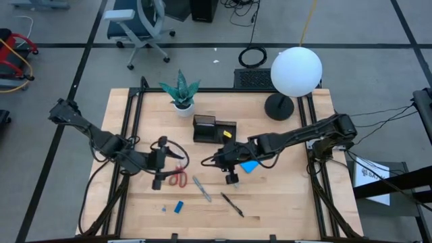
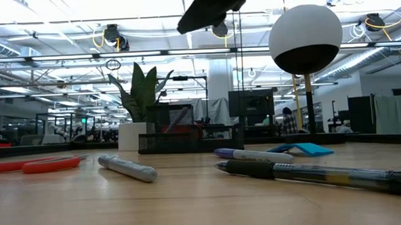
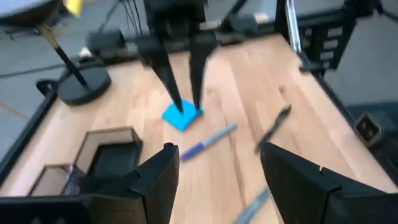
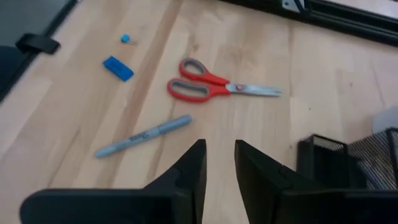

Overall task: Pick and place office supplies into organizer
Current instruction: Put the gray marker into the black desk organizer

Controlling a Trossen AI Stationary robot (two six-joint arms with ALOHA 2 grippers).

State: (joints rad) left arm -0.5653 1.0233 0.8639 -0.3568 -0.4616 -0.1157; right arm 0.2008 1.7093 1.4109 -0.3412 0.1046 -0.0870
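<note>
The red-handled scissors [image 1: 177, 177] lie flat on the table, with a grey pen [image 1: 201, 189], a black pen [image 1: 231, 204] and a blue block [image 1: 179, 206] nearer the front. A purple pen [image 3: 208, 142] lies beside the blue notepad [image 1: 250, 166]. The black organizer [image 1: 214, 128] stands behind them. My left gripper [image 1: 165, 164] hovers open and empty just left of the scissors. My right gripper [image 1: 217, 162] hovers over the table's middle, next to the notepad [image 3: 182, 116]. Its fingers [image 4: 219, 155] are a narrow gap apart with nothing between them.
A green potted plant [image 1: 180, 91] stands at the back, left of the organizer. A lamp with a white globe [image 1: 295, 71] and a round black base [image 1: 279, 106] stands at the back right. A tiny blue piece [image 1: 164, 209] lies near the front edge.
</note>
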